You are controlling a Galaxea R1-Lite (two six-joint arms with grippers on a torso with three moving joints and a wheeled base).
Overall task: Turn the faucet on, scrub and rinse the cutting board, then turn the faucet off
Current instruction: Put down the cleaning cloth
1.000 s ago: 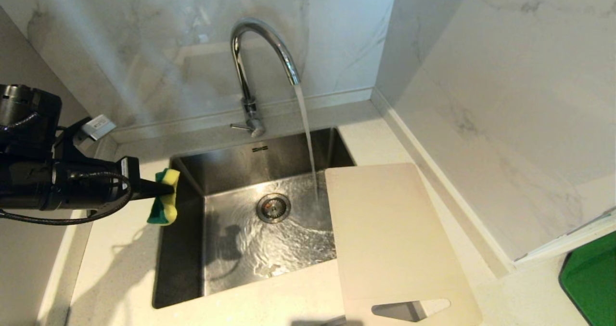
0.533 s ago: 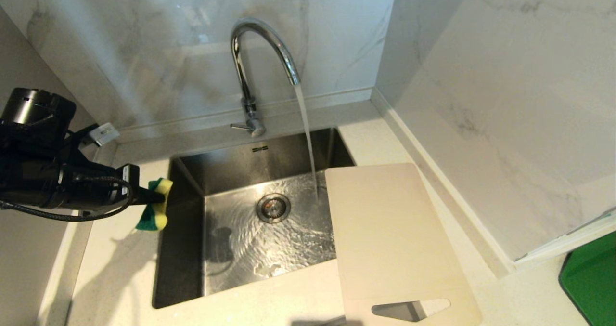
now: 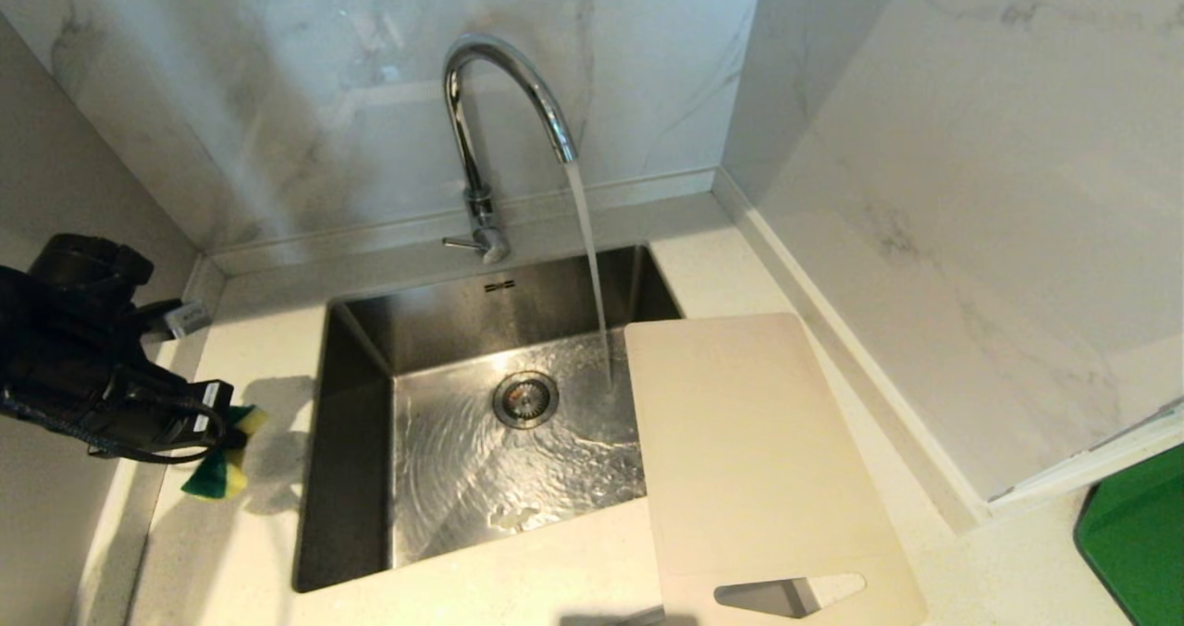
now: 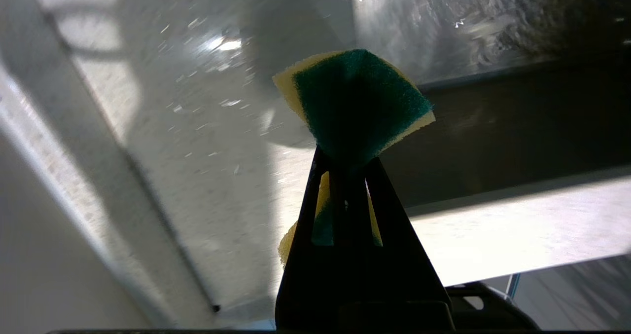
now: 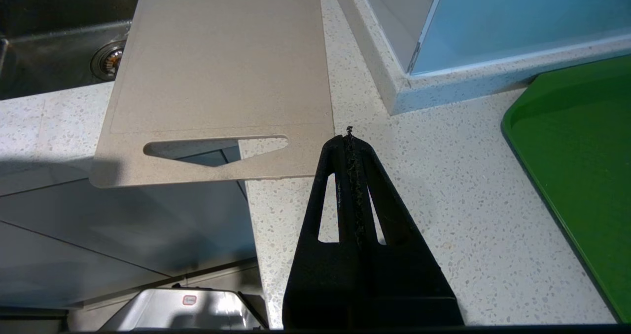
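Observation:
The chrome faucet point(image 3: 504, 99) is running, and its stream point(image 3: 592, 275) falls into the sink just left of the cutting board point(image 3: 749, 450). Its thin lever point(image 3: 460, 243) points left at the base. The beige board lies flat, bridging the sink's right rim and the counter, with its handle slot at the near end point(image 5: 222, 62). My left gripper point(image 3: 227, 432) is low over the counter left of the sink, shut on a yellow-green sponge point(image 3: 217, 478) point(image 4: 357, 99). My right gripper point(image 5: 349, 139) is shut and empty, near the board's near right corner.
The steel sink point(image 3: 361, 478) has water swirling round its drain point(image 3: 525, 398). Marble walls close in at the back and right. A green tray point(image 3: 1133, 538) point(image 5: 577, 166) lies on the counter at the far right.
My left arm has pulled back to the left and lowered, carrying the sponge from the sink's left rim to low over the counter. The water keeps running and the board has not moved.

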